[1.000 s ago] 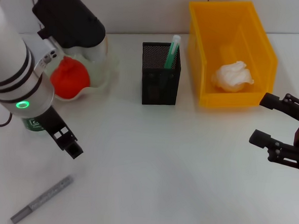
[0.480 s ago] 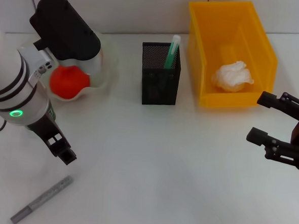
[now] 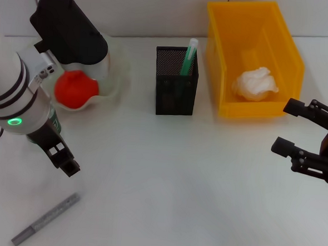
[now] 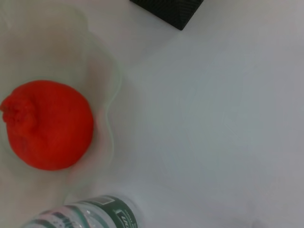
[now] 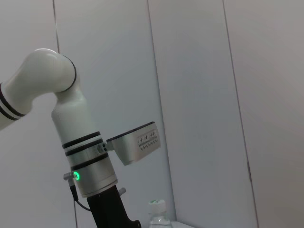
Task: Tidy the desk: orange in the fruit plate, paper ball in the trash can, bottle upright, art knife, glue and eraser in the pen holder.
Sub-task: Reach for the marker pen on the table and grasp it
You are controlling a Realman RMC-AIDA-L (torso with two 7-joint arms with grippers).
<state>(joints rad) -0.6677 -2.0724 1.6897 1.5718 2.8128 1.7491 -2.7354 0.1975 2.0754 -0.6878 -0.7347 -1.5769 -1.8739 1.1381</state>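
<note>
Orange [image 3: 76, 90] sits in fruit plate [image 3: 118, 74], paper ball [image 3: 255, 84] in yellow bin [image 3: 283, 62], bottle [image 4: 90, 215] upright far left beside my left gripper [image 3: 61, 160], jaws unclear; art knife [image 3: 45, 219] waits near-left, right gripper [image 3: 290, 128] spread, idle.

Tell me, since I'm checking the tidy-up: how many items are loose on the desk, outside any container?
2: the grey art knife lying near the front edge, and the bottle beside the fruit plate, mostly hidden behind the left arm. Others may be hidden.
</note>
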